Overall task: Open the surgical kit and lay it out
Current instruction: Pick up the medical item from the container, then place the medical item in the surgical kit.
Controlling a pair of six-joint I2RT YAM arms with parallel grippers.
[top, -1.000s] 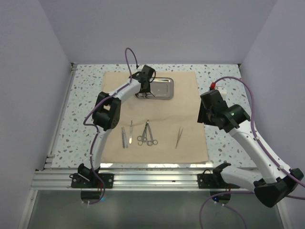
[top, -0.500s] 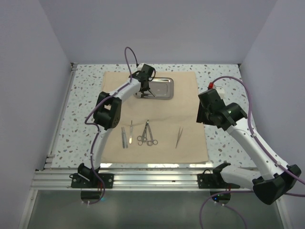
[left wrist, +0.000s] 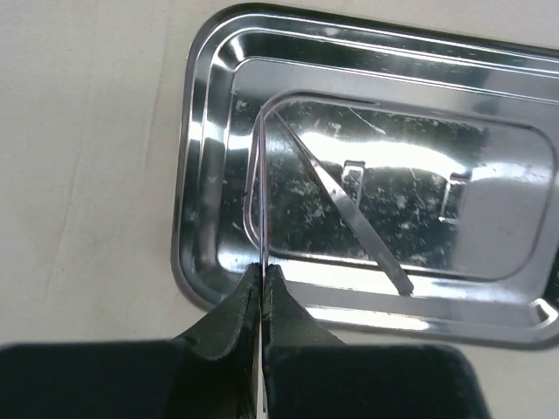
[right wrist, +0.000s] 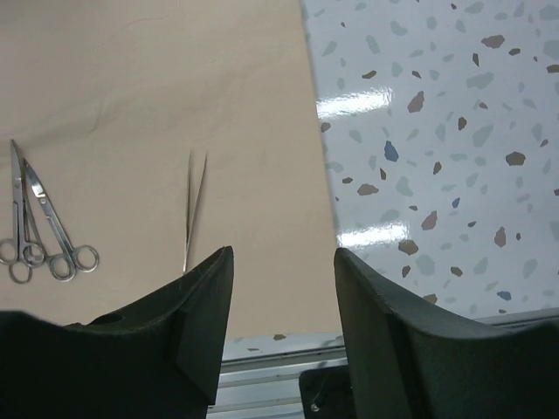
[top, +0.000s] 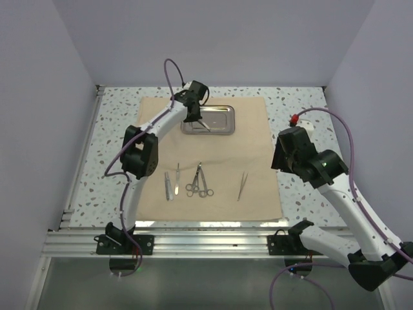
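Left end effector [left wrist: 262, 278] clamped shut on a thin silver instrument [left wrist: 349, 209], looks like tweezers, over the shiny steel tray [left wrist: 196, 175] at far end of beige cloth [top: 258, 129]. Lift straight, clear tray rim, lay parallel beside scissors [top: 200, 184] in near row. Right end effector [right wrist: 284, 305] open, empty, above cloth's right edge

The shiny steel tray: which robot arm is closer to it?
Left. The left gripper is above the steel tray, shut on a slim silver instrument. The right gripper hangs open off to the side, over the edge of the beige cloth.
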